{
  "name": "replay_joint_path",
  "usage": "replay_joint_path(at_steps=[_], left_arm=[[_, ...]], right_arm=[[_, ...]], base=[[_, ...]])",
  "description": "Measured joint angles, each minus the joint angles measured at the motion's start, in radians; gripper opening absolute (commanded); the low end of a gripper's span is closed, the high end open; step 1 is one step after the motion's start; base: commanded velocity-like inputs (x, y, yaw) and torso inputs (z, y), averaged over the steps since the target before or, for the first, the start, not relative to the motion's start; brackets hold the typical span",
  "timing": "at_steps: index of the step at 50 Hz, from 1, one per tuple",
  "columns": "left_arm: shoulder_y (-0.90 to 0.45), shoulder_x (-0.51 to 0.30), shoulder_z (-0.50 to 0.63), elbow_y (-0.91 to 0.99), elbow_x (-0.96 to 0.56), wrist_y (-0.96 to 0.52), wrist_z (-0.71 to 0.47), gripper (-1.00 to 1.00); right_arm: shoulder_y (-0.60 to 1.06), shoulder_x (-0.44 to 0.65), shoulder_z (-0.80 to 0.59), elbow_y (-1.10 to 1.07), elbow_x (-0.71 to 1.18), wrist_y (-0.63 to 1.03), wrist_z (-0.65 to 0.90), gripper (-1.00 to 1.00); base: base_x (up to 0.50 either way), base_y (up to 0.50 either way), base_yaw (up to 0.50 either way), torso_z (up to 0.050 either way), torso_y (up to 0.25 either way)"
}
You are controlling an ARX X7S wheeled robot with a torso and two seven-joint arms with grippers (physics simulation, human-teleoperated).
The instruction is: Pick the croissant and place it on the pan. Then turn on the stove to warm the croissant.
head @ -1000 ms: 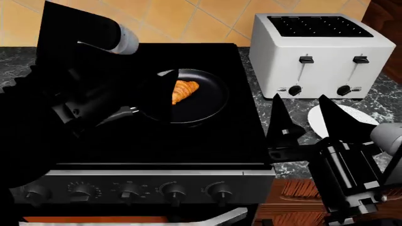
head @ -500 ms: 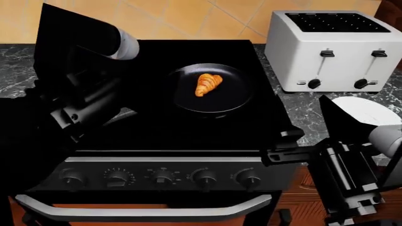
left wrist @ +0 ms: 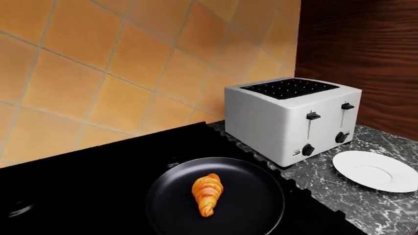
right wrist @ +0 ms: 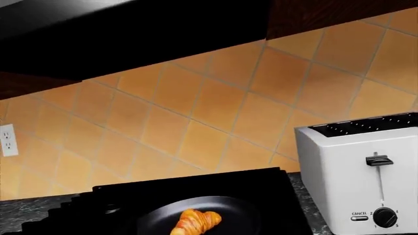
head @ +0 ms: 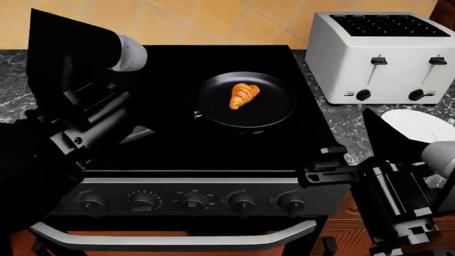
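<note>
The croissant lies loose in the middle of the black pan on the stove. A grey stretch of the pan's handle shows beside my left arm. My left arm hangs over the cooktop's left side, clear of the pan; its fingers are black on black and cannot be made out. My right gripper stands open at the stove's front right corner, holding nothing. The knobs line the front panel below.
A white four-slot toaster stands on the marble counter right of the stove. A small white plate lies in front of it, partly behind my right gripper. The oven door handle runs below the knobs.
My left gripper has drawn back left from over the pan, uncovering the whole croissant. The head view has shifted, showing more of the stove's front panel and oven handle.
</note>
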Motion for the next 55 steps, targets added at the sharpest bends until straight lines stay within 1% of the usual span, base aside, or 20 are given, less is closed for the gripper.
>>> replay_joint_path(at_steps=[7, 30, 43, 55], left_arm=[[-0.001, -0.006, -0.002, 0.03, 0.011, 0.005, -0.002, 1.0], [0.003, -0.022, 0.007, 0.073, 0.034, 0.013, 0.023, 1.0], [0.013, -0.028, 0.015, 0.079, 0.056, 0.018, 0.039, 1.0], [0.015, -0.031, 0.027, 0.082, 0.05, 0.025, 0.03, 1.0]], right_arm=[[0.011, 0.014, 0.013, -0.01, 0.04, 0.01, 0.024, 1.0], [0.03, 0.027, 0.003, -0.013, 0.066, 0.019, 0.052, 1.0], [0.024, 0.027, 0.0, -0.009, 0.061, 0.003, 0.044, 1.0], [0.015, 0.029, 0.002, -0.006, 0.061, -0.01, 0.042, 1.0]], base=[[0.0, 0.0, 0.0, -0.05, 0.0], [-0.5, 0.09, 0.0, -0.05, 0.0], [-0.01, 0.0, 0.0, -0.05, 0.0], [0.0, 0.0, 0.0, -0.05, 0.0]])
